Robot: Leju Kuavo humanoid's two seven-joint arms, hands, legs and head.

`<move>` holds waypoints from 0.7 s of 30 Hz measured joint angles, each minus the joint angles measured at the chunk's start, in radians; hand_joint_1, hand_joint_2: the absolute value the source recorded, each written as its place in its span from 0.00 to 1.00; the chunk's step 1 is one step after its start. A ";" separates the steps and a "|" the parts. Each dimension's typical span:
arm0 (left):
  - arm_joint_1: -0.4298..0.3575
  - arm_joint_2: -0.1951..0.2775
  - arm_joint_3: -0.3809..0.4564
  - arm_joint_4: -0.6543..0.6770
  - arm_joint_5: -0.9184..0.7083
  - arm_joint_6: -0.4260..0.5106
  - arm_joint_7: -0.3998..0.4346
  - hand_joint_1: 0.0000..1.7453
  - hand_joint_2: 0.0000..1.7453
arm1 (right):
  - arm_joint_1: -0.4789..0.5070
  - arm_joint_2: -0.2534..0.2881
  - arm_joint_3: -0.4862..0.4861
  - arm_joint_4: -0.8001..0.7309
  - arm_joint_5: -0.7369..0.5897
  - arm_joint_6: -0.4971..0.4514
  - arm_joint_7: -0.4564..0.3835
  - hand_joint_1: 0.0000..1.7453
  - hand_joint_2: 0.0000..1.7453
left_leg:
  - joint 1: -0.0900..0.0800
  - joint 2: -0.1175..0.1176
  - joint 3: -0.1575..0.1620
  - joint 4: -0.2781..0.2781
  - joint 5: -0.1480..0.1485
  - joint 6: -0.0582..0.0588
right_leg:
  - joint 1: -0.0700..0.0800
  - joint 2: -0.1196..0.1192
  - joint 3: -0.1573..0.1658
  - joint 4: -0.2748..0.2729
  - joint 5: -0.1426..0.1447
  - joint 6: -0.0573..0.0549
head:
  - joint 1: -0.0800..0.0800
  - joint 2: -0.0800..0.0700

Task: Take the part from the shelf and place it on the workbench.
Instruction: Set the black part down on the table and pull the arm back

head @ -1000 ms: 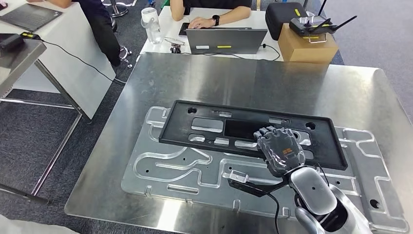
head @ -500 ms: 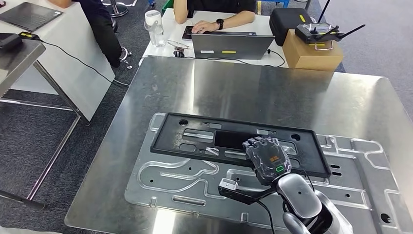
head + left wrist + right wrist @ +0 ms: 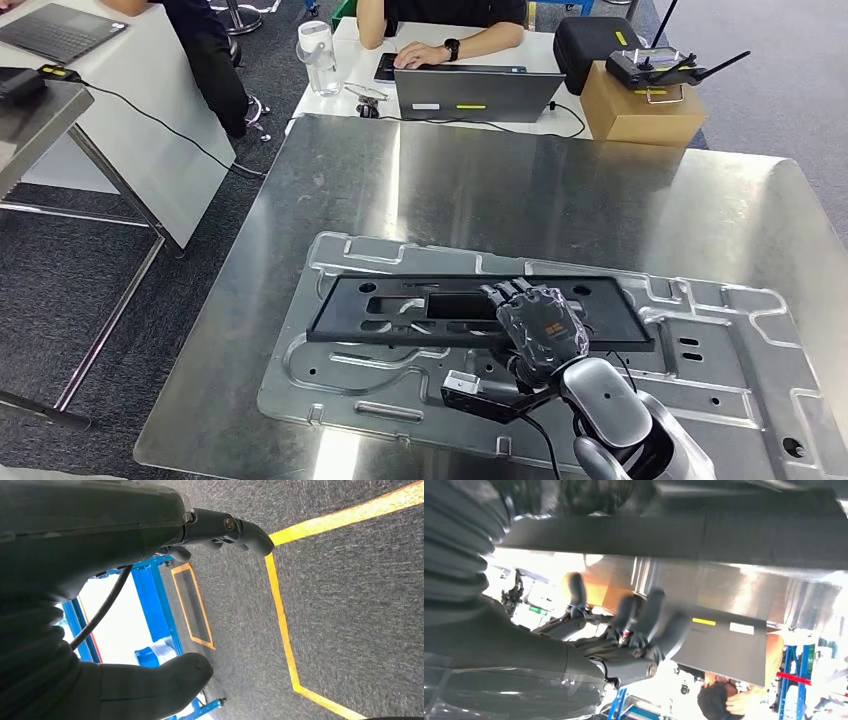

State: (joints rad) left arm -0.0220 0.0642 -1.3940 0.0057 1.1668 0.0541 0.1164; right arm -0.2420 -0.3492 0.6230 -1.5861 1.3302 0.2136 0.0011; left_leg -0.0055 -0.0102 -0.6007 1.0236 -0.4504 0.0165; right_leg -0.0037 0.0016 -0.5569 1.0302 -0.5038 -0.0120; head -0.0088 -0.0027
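Black plastic, one long flat part (image 3: 440, 310) with cut-outs, is being let go by the opening right hand (image 3: 535, 325) over one large silver metal plate (image 3: 720, 380) lying on the steel surface (image 3: 500, 190). From the right wrist, the fingers (image 3: 649, 612) stretch out above the dark part. The left hand (image 3: 150, 680) hangs over grey carpet with yellow lines (image 3: 280, 615), fingers apart, holding nothing. Beyond the surface stand one white desk with one grey laptop (image 3: 478, 92), one bottle (image 3: 316, 56) and one cardboard box (image 3: 640, 105); a person's hand (image 3: 420, 50) rests by the laptop.
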 joint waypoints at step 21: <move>0.000 0.000 0.000 0.000 0.012 -0.003 0.006 0.00 0.00 | -0.002 0.000 0.004 0.002 -0.008 0.000 0.000 0.00 0.00 | 0.001 0.000 0.002 0.000 0.000 0.000 | 0.001 0.000 0.001 0.002 0.000 0.000 | 0.000 0.000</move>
State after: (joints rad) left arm -0.0215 0.0641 -1.3939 0.0057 1.1790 0.0511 0.1225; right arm -0.2444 -0.3494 0.6271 -1.5839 1.3226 0.2132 0.0011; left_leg -0.0041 -0.0100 -0.5990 1.0234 -0.4500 0.0160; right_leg -0.0023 0.0018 -0.5563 1.0320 -0.5039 -0.0122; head -0.0088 -0.0027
